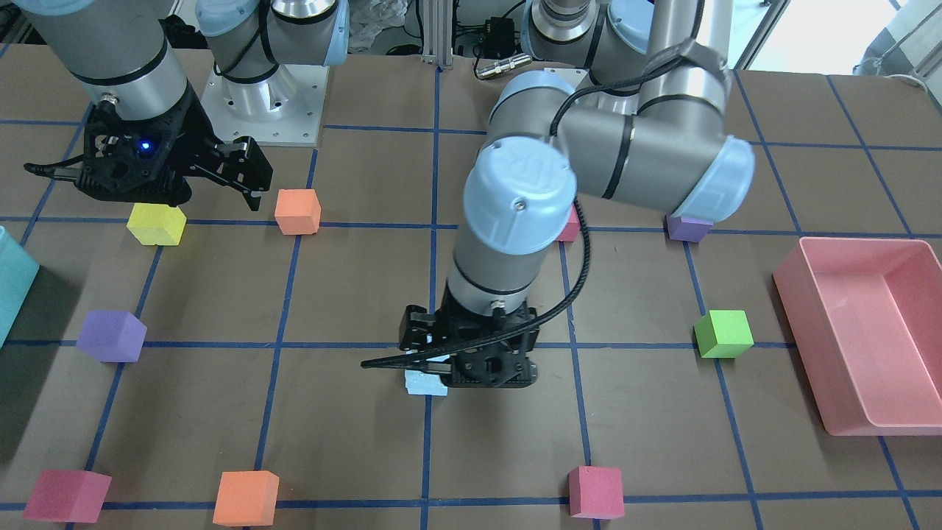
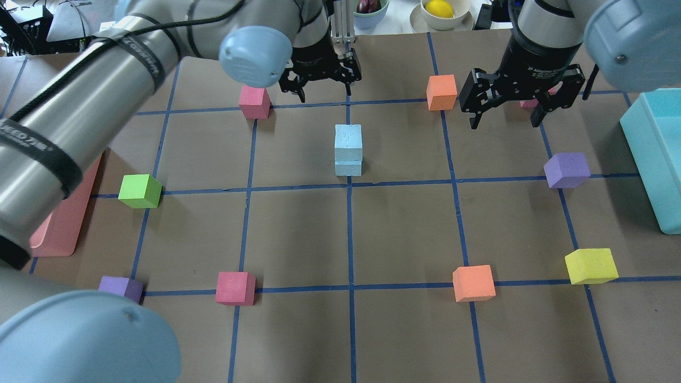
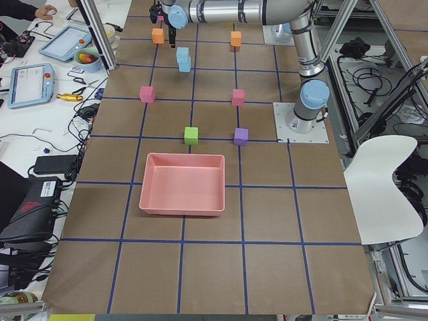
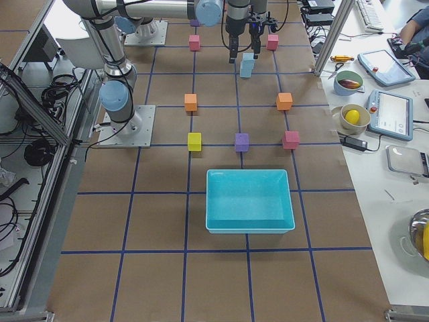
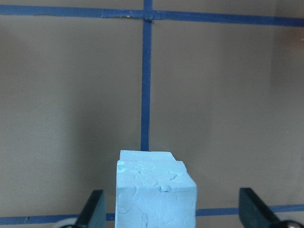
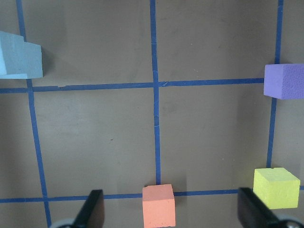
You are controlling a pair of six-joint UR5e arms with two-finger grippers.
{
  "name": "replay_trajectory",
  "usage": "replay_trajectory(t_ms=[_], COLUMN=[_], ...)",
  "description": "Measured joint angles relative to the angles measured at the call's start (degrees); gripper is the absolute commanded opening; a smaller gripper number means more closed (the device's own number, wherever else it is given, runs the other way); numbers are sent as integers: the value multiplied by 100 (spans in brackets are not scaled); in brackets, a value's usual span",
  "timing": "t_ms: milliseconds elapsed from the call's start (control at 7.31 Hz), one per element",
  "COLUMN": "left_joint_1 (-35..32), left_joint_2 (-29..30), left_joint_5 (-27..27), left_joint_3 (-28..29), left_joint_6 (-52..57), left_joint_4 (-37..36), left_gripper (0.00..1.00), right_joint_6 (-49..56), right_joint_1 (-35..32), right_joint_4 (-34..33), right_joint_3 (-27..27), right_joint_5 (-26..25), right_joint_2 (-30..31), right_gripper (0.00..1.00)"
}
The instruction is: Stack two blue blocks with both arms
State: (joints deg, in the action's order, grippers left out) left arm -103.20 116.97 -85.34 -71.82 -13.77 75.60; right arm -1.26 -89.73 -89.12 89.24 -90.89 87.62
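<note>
The two blue blocks stand stacked near the table's middle, the upper one (image 2: 348, 136) on the lower one (image 2: 348, 167). My left gripper (image 2: 324, 93) is open and hovers just above the stack, touching nothing. In the left wrist view the top block (image 5: 156, 190) sits between the spread fingers (image 5: 92, 211), with gaps on both sides. In the front view only a corner of the stack (image 1: 425, 384) shows under that gripper (image 1: 471, 372). My right gripper (image 2: 504, 119) is open and empty, off to the right of the stack. The stack shows at the upper left of the right wrist view (image 6: 19, 54).
Loose cubes lie around: orange (image 2: 441, 92), purple (image 2: 566, 170), yellow (image 2: 590, 266), orange (image 2: 473, 283), pink (image 2: 254, 102), green (image 2: 140, 190), pink (image 2: 235, 288). A teal box (image 2: 657, 154) stands at the right edge, a pink tray (image 1: 868, 346) at the left side.
</note>
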Motion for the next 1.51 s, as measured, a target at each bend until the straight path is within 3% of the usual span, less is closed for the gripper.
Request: replay_trajectory(t_ms=[411,547,821,1505], left_joint_1=[769,870,947,991], left_joint_2=[-1057,-1433,-2048,-2333], left_joint_5=[-647,-714,-729,-631], left_joint_3=[-239,-624,-1494,-1746], left_joint_6=[1664,1743,1812,1796], left_joint_4=[1028,1020,297,142], left_gripper=[100,100,100,100], right_joint_6=[-1,-2,-6,-5], right_joint_1=[2,6,14,16], right_joint_4=[-2,-8,-20,-62], right_joint_3=[-3,-3,-3,-3], right_joint_5=[-10,4,7,16], right_joint_2=[2,-8,-9,-18], right_gripper=[100,100,100,100])
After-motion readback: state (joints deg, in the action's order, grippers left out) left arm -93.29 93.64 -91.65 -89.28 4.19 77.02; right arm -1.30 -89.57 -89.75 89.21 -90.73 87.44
